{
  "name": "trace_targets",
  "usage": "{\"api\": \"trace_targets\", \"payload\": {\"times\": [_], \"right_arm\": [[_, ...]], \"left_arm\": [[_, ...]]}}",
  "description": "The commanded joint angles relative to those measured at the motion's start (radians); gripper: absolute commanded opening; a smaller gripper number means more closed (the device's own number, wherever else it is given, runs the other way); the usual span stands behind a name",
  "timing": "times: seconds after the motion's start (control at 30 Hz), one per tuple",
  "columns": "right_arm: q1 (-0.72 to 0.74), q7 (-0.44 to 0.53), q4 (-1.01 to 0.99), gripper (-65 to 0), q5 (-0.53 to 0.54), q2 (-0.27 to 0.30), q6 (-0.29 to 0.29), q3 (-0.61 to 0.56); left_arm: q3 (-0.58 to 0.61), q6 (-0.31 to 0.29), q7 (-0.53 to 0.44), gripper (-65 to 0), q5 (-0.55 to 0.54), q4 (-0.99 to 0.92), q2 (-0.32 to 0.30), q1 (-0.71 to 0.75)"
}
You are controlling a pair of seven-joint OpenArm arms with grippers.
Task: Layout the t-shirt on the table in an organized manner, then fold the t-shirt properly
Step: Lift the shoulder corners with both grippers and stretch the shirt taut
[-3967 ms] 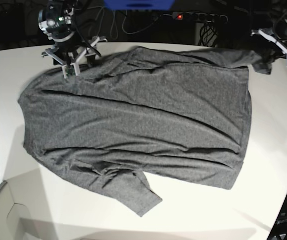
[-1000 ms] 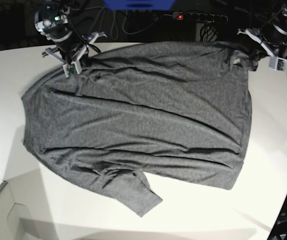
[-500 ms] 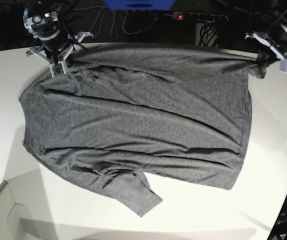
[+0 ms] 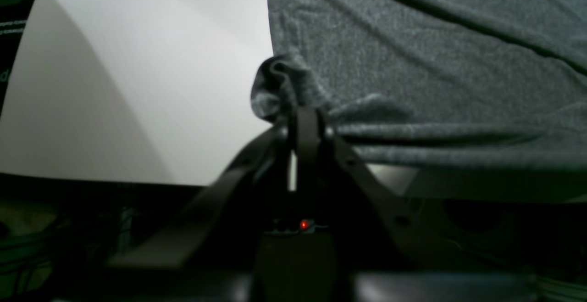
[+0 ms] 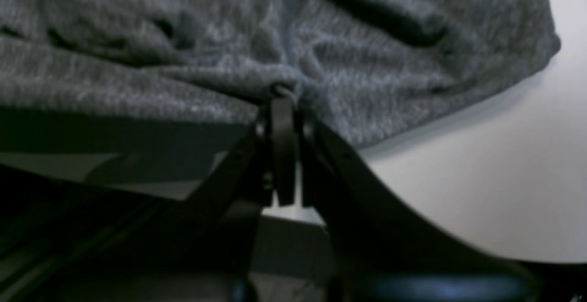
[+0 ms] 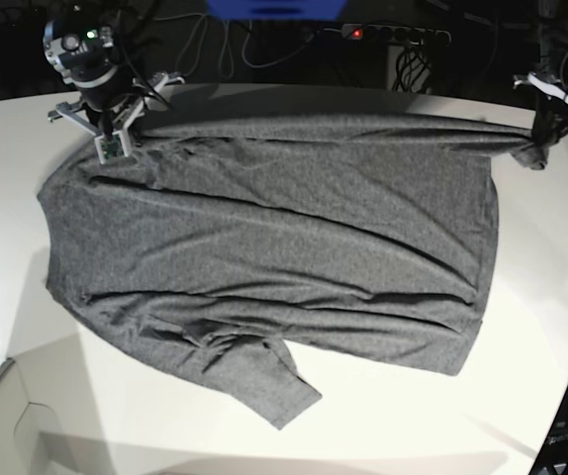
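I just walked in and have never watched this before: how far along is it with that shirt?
Early. The t-shirt lies mostly spread on the table. Right now the left gripper and right gripper each pinch a far corner, holding that edge taut. Wrinkles and a sleeve bunched at the near edge remain, and no fold is made.

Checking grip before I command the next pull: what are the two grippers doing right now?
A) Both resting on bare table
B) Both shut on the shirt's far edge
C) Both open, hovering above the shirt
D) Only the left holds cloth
B: the left gripper and the right gripper each pinch a bunch of the t-shirt, its far edge stretched between them.
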Motion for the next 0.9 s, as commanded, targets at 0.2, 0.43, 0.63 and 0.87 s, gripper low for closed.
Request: {"api": "trace_targets", "payload": {"times": [0.2, 0.43, 0.63, 0.87], "right_arm": [[0.017, 0.108, 0.027, -65.0, 0.012, 0.001, 0.007, -0.003], [0.071, 0.105, 0.022, -65.0, 0.012, 0.001, 0.007, -0.048], [0.123, 0.105, -0.022, -65.0, 0.012, 0.001, 0.007, -0.052], [0.183, 0.105, -0.082, -65.0, 0.009, 0.001, 0.007, -0.048]], "left_arm": [[-0.011, -0.003, -0.020, -64.9, -0.012, 0.012, -0.011, -0.014], [-0.006, 0.008, -0.020, -64.9, -0.011, 0.006, -0.010, -0.046], [-0.008, 0.003, 0.065, -64.9, 0.049, 0.004, 0.000, -0.098], [-0.008, 0.000, 0.201, -64.9, 0.114, 0.004, 0.001, -0.173]]}}
